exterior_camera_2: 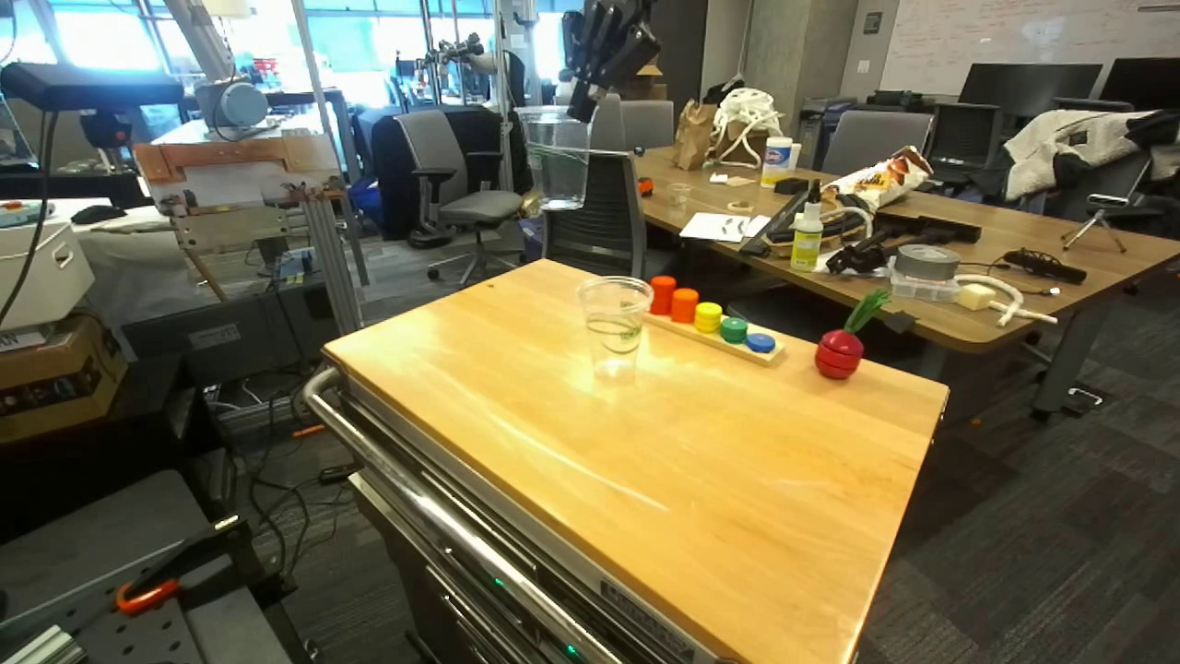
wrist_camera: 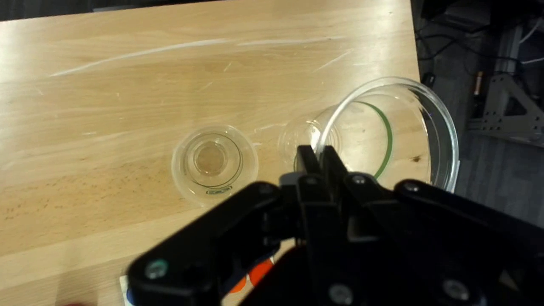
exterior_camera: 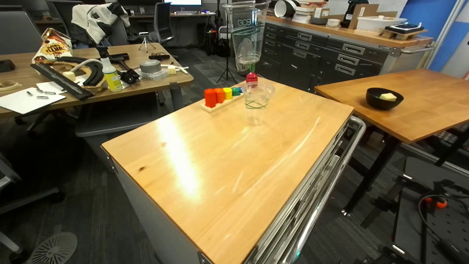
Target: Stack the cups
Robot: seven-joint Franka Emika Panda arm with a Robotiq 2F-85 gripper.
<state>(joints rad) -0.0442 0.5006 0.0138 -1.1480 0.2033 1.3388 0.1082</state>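
My gripper (wrist_camera: 317, 156) is shut on the near rim of a clear cup (wrist_camera: 408, 140) in the wrist view. This held cup hangs upright, mouth up, in the air above the cart top; it shows in both exterior views (exterior_camera: 248, 40) (exterior_camera_2: 558, 166). The gripper (exterior_camera_2: 583, 103) is at the top of an exterior view. Another clear cup (exterior_camera: 256, 106) (exterior_camera_2: 615, 327) stands upright on the cart top; in the wrist view this cup (wrist_camera: 214, 163) is left of the held one. The held cup shows layered outlines; I cannot tell whether the third cup is nested in it.
A toy with red, orange, yellow, green and blue discs (exterior_camera: 220, 97) (exterior_camera_2: 708, 318) stands beside the standing cup. A red radish toy (exterior_camera: 251, 79) (exterior_camera_2: 839, 353) is near the cart's edge. A metal handle bar (exterior_camera: 329, 198) (exterior_camera_2: 442, 507) runs along one side of the wooden cart top (exterior_camera: 220, 154).
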